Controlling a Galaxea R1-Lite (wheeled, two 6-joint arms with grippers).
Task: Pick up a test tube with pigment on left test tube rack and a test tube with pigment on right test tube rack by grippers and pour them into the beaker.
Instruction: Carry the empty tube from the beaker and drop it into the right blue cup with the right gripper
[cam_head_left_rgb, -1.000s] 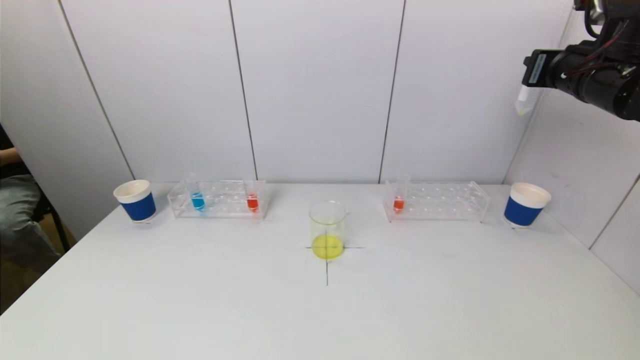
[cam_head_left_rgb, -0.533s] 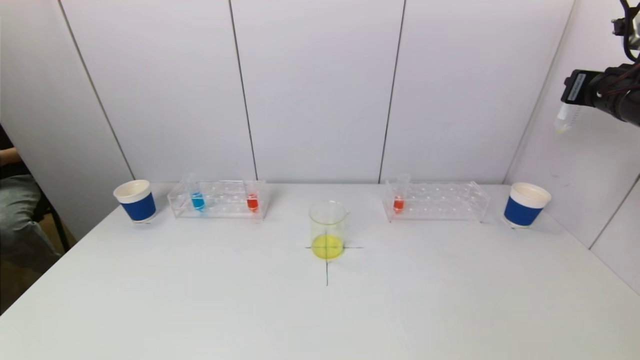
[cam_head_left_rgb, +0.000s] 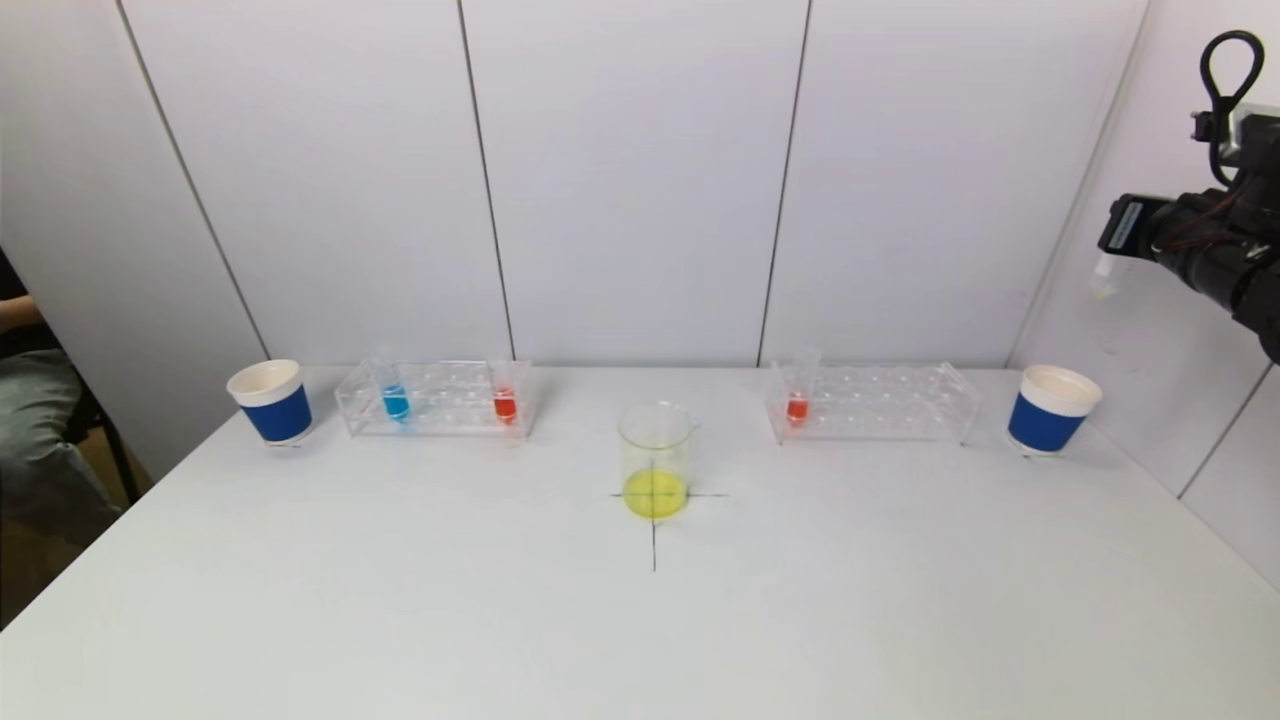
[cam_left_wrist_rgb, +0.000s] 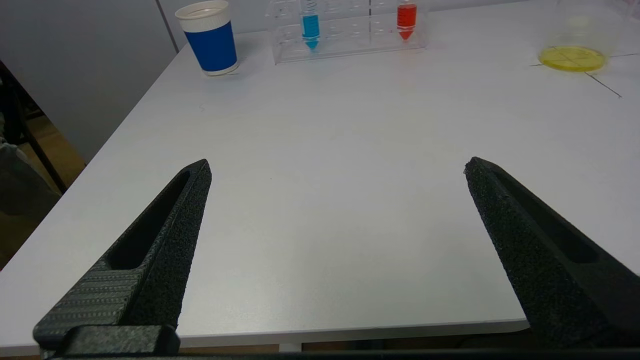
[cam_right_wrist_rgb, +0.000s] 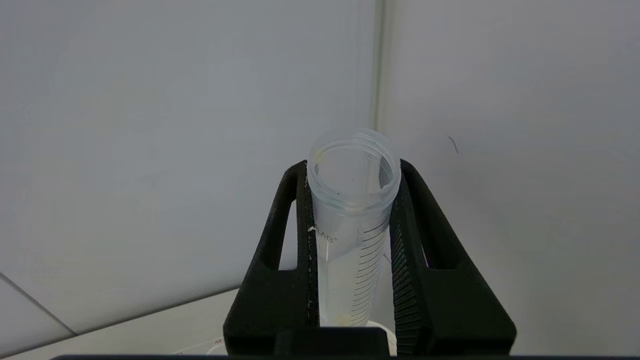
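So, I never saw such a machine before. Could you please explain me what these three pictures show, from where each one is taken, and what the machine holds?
This is a robot with two arms, each ending in a gripper. One picture comes from a camera on its head, looking down at a white table. The other two come from cameras on its wrists.

On the table stand a glass beaker with yellow liquid, two clear racks and two blue paper cups. The left rack holds a blue tube and a red tube. The right rack holds one red tube.

The right gripper, raised high at the right above the right cup, is shut on a clear tube that looks nearly empty. The left gripper is open, holds nothing and waits low near the table's edge.
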